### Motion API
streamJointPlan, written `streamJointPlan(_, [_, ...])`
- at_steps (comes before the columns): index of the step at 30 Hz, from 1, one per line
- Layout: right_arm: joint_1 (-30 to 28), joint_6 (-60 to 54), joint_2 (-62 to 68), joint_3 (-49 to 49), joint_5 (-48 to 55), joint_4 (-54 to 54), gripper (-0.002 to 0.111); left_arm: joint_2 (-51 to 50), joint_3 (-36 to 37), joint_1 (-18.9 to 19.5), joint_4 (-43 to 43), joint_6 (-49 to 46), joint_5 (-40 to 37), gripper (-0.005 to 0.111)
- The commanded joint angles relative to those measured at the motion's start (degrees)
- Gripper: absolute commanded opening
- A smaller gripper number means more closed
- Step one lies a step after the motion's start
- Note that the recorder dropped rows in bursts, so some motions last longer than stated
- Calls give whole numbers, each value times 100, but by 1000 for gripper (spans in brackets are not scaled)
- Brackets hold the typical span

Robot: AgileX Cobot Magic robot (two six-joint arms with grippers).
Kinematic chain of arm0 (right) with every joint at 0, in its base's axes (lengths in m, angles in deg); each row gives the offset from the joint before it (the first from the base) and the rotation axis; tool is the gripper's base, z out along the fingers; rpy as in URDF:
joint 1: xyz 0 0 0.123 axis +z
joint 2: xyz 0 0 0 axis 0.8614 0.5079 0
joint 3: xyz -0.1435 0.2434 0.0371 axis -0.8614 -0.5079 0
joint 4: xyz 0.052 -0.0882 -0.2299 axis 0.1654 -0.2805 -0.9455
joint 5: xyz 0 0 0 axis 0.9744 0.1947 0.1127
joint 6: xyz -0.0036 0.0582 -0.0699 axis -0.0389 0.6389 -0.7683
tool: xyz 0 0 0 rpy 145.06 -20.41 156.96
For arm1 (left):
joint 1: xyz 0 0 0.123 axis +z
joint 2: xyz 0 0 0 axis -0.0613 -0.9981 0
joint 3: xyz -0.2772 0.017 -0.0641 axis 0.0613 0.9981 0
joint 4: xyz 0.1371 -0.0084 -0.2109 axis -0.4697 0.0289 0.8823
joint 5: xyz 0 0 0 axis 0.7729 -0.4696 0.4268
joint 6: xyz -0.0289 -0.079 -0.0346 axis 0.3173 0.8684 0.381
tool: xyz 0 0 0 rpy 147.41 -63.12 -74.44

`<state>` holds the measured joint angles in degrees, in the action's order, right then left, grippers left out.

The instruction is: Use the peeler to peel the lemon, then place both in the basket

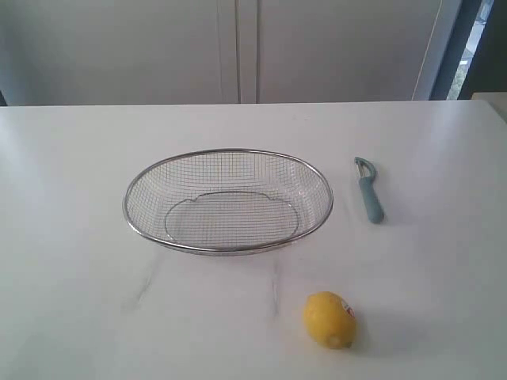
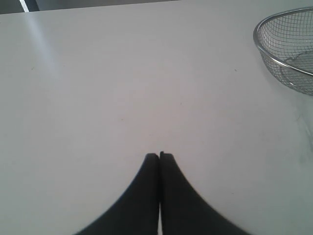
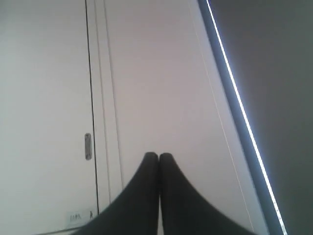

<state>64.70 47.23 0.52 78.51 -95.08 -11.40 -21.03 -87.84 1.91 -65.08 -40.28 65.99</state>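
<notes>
— While the left claw point(image 2: 159, 155) and right claw point(image 3: 159, 155) sat clenched on nothing, what did the basket point(image 1: 228, 150) hold?
— Only bare mesh; the lemon point(image 1: 329, 319) lay on the table point(image 1: 79, 277), nearer the camera; the peeler point(image 1: 369, 198) lay beside its rim.

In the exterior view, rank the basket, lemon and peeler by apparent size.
Largest: basket.
Then lemon and peeler, not ranked: the peeler looks slightly longer, the lemon bulkier, and the lemon sits nearer the camera.
</notes>
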Motion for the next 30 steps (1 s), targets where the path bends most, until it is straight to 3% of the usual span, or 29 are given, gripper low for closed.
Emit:
streamJointPlan(1, [17,-320,-22,290,-129,186,0,26,14,-45,0,13,0,0])
streamJointPlan(9, [17,-320,864,866,51,176,0,26,14,-45,0,13,0,0])
streamJointPlan(25, [17,-320,2883,2327,2503,150,0,26,14,-45,0,13,0,0])
streamJointPlan(30, [17,-613,3367,2695,2775,150,0,26,14,-45,0,13,0,0])
